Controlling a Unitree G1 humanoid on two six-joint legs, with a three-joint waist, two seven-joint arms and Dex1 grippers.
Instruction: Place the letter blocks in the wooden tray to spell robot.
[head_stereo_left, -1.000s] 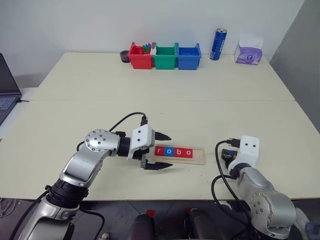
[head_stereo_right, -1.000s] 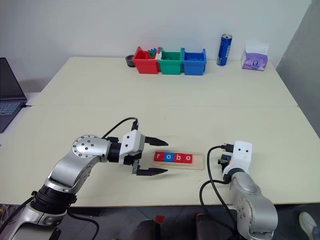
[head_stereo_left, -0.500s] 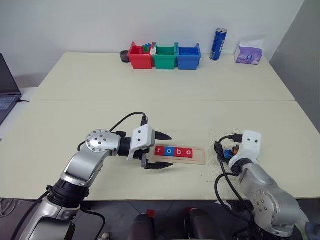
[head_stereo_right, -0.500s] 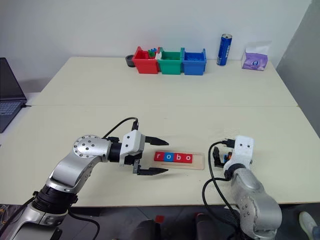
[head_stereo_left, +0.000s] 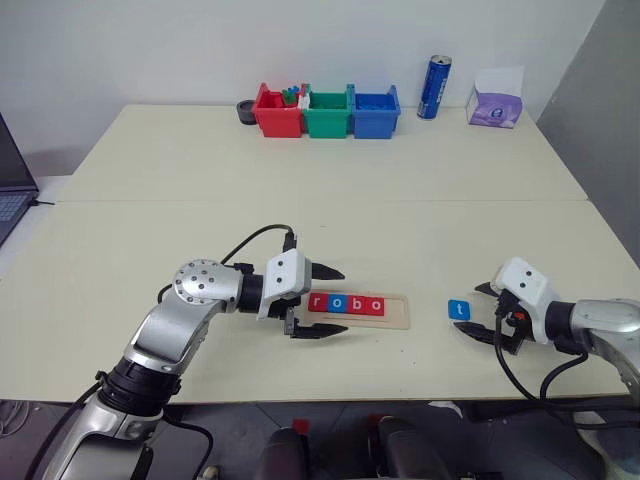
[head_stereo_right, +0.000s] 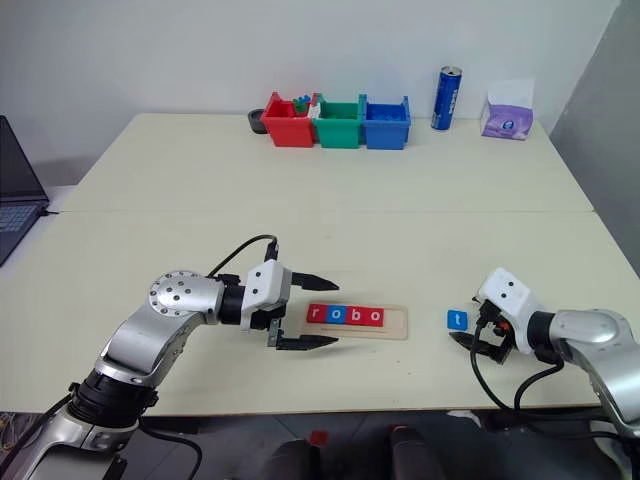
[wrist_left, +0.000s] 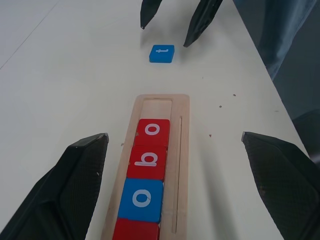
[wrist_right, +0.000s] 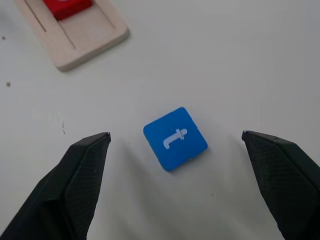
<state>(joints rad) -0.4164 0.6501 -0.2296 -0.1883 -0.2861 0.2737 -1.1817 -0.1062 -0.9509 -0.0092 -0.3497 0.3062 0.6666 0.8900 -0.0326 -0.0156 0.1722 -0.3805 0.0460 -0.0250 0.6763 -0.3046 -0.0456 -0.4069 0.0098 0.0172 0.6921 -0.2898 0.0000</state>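
The wooden tray (head_stereo_left: 398, 311) lies near the table's front edge and holds letter blocks (head_stereo_left: 346, 303) reading r, o, b, o: red, blue, red, red. Its right end slot is bare. A blue t block (head_stereo_left: 459, 310) lies flat on the table just right of the tray, slightly askew. My right gripper (head_stereo_left: 467, 311) is open right beside this block, one finger to each side and neither touching it; the right wrist view shows the t block (wrist_right: 175, 138) between the fingers. My left gripper (head_stereo_left: 344, 301) is open, straddling the tray's left end without touching it.
Red (head_stereo_left: 279, 112), green (head_stereo_left: 329, 112) and blue (head_stereo_left: 376, 112) bins stand in a row at the back edge, with a blue can (head_stereo_left: 435, 88) and a tissue pack (head_stereo_left: 495, 103) to their right. A laptop (head_stereo_left: 10, 185) sits at the far left.
My right gripper swung out to the right, rolled over and opened, and the blue t block now lies uncovered on the table. The left arm stayed still.
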